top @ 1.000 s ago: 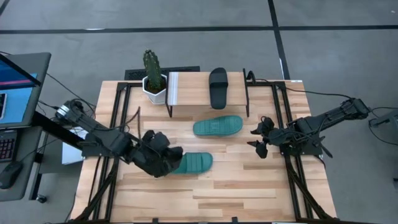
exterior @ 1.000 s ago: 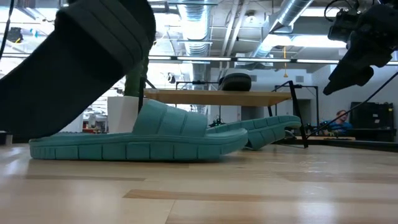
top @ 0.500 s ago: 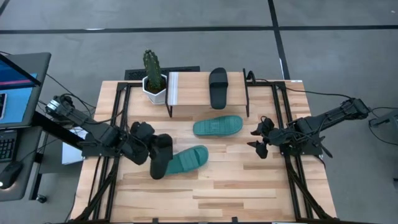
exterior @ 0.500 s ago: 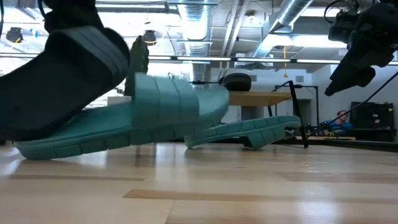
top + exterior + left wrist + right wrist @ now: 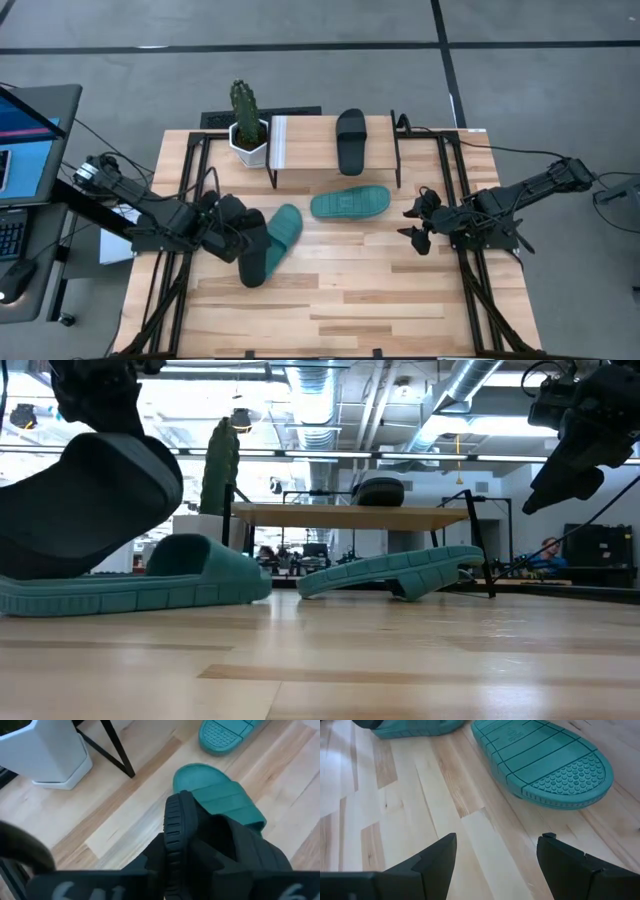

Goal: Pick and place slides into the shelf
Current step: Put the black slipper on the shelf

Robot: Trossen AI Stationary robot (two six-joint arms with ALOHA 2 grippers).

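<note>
Clenched on a black slide (image 5: 254, 252), the left gripper (image 5: 232, 238) sits over the table's (image 5: 400, 300) left half in the high view, the slide overlapping a teal slide (image 5: 281, 230); the right gripper (image 5: 419, 221) waits spread apart at the right, near an overturned teal slide (image 5: 349, 203), and another black slide (image 5: 350, 140) lies on the shelf (image 5: 300, 133) beside a cactus (image 5: 245, 105). Low view: the held black slide (image 5: 85, 505) hangs tilted above the upright teal one (image 5: 130, 582), with the shelf (image 5: 350, 515) behind. Left wrist view: the black slide (image 5: 220, 855) fills the foreground between this arm's fingers, touching the teal slide (image 5: 220, 795). Right wrist view: both fingers (image 5: 437, 857) stand wide over bare wood, the upturned teal sole (image 5: 545, 762) ahead.
</note>
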